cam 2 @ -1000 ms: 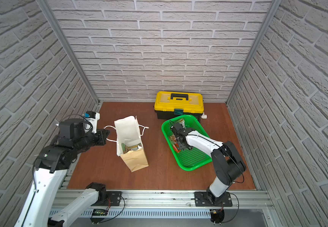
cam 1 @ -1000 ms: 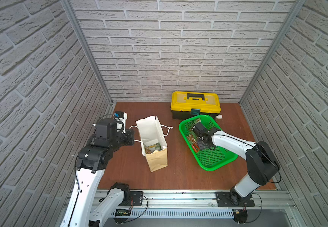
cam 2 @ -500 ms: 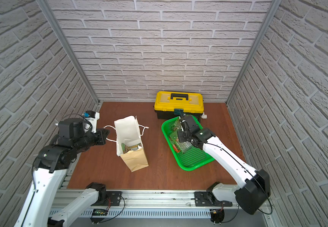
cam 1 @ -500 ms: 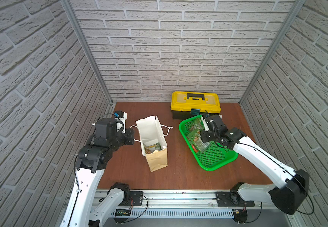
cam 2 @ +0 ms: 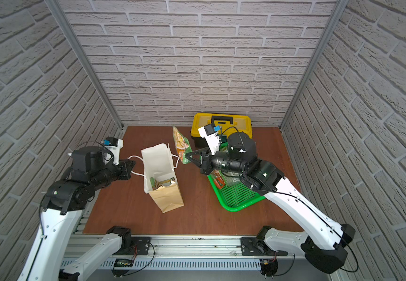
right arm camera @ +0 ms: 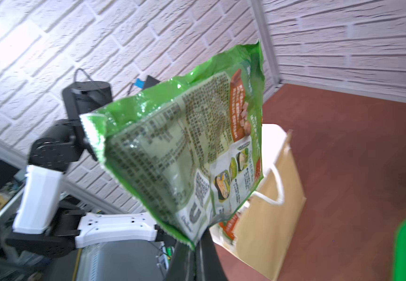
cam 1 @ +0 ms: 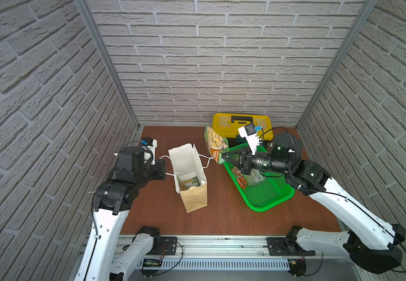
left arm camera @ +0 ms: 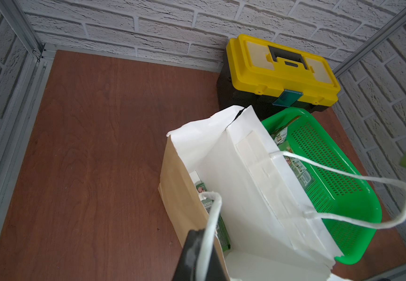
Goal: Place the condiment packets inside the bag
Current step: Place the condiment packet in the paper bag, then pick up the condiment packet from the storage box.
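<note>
My right jaws clamp the lower corner of a green packet (cam 1: 213, 142), upright at mid-frame in both top views, just right of the bag (cam 1: 194, 198). My left jaws pinch its cord handle (left arm camera: 210, 219), mouth held wide. Best: carry over the opening, lower edge-first, clear of cords, then release. More packets (cam 1: 242, 178) in the bag bottom and green basket (cam 1: 270, 197). Brown wooden surface (cam 1: 221, 219); brick-pattern walls (cam 1: 221, 60); yellow toolbox (cam 1: 224, 120) just above the basket.

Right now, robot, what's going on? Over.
Left claw shut on cord handle. Right claw shut on green packet, aloft beside bag. Bag mouth open, nothing across it.
</note>
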{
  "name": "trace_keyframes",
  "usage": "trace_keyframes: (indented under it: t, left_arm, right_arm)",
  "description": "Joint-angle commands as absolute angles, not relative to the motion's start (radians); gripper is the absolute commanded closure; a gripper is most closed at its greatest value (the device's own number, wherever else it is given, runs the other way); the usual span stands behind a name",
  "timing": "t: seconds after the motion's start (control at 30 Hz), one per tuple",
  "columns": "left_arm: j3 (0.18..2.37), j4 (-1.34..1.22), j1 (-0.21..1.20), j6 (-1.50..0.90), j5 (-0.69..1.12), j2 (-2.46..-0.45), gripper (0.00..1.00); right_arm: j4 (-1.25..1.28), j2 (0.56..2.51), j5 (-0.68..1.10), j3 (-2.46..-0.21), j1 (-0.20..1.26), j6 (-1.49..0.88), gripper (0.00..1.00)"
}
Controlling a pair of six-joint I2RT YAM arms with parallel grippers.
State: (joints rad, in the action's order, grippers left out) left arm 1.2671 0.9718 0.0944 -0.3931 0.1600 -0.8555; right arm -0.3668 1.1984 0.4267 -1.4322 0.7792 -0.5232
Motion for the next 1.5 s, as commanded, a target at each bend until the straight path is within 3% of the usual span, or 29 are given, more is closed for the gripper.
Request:
trace_keyframes:
  t: [0.0, 0.27, 0.3, 0.37, 0.43, 0.5, 0.77, 0.97, 1.13, 1.47]
  left_arm:
    - [1.258, 0.936, 0.086, -0.385, 0.165, -0.856, 0.93]
    - [1.263, 0.944, 0.086, -0.384, 0.148, -0.846, 0.94]
    - [1.265, 0.942, 0.086, -0.384, 0.138, -0.843, 0.94]
    - [1.267, 0.932, 0.086, -0.384, 0.128, -0.837, 0.93]
    - [1.276, 0.925, 0.086, -0.382, 0.128, -0.851, 0.93]
    - [1.295, 0.933, 0.085, -0.378, 0.130, -0.871, 0.94]
    - [1.323, 0.922, 0.083, -0.362, 0.120, -0.900, 0.94]
    - [1.321, 0.900, 0.062, -0.358, 0.128, -0.925, 0.94]
    - [1.335, 0.890, 0.030, -0.351, 0.139, -0.941, 0.94]
    - [1.341, 0.901, 0.007, -0.343, 0.162, -0.960, 0.94]
  right_arm:
    - [-0.205, 1.272, 0.521, -1.473, 0.840, -0.594, 0.97]
    - [-0.256, 1.443, 0.425, -1.508, 0.894, -0.595, 0.95]
    - [-0.261, 1.465, 0.427, -1.510, 0.894, -0.594, 0.84]
    - [-0.280, 1.490, 0.415, -1.513, 0.894, -0.582, 0.76]
    - [-0.308, 1.486, 0.378, -1.515, 0.890, -0.558, 0.54]
    - [-0.315, 1.470, 0.377, -1.517, 0.879, -0.550, 0.46]
    - [-0.453, 1.282, 0.265, -1.451, 0.779, -0.466, 0.42]
    - [-0.563, 1.179, 0.108, -1.268, 0.564, -0.404, 0.39]
    - [-0.596, 1.251, -0.047, -1.143, 0.473, -0.343, 0.38]
    - [-0.620, 1.525, -0.188, -1.097, 0.469, -0.281, 0.37]
